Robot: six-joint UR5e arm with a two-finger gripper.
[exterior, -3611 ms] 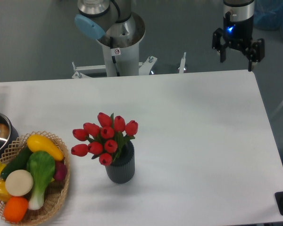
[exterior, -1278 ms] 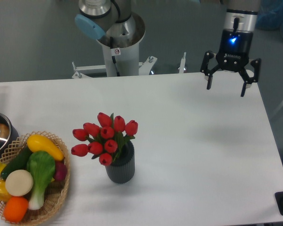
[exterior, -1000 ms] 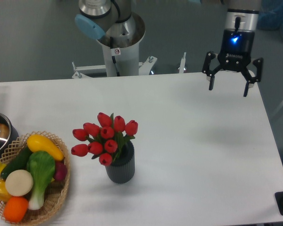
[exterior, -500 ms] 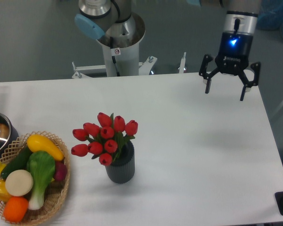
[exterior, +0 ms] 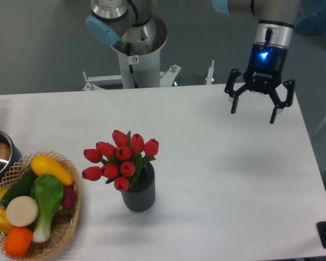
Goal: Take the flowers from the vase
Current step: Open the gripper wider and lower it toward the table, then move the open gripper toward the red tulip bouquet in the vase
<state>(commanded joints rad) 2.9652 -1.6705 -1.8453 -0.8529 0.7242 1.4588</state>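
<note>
Flowers (exterior: 120,158) in vase (exterior: 138,191); basket (exterior: 65,227) left.

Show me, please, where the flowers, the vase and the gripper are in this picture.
flowers (exterior: 121,159), fixed camera view, on the middle of the red tulip heads.
vase (exterior: 139,196), fixed camera view, on its ribbed dark grey wall.
gripper (exterior: 252,112), fixed camera view, midway between its open fingertips.

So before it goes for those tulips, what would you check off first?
1. Tool open: ok, fingers spread wide.
2. Tool empty: ok.
3. Flowers sitting in the vase: ok.
4. Vase upright: ok.
5. Path from tool to flowers free: ok, only bare table between them.
6. Tool above the flowers: not ok, it hangs over the far right corner.
</note>
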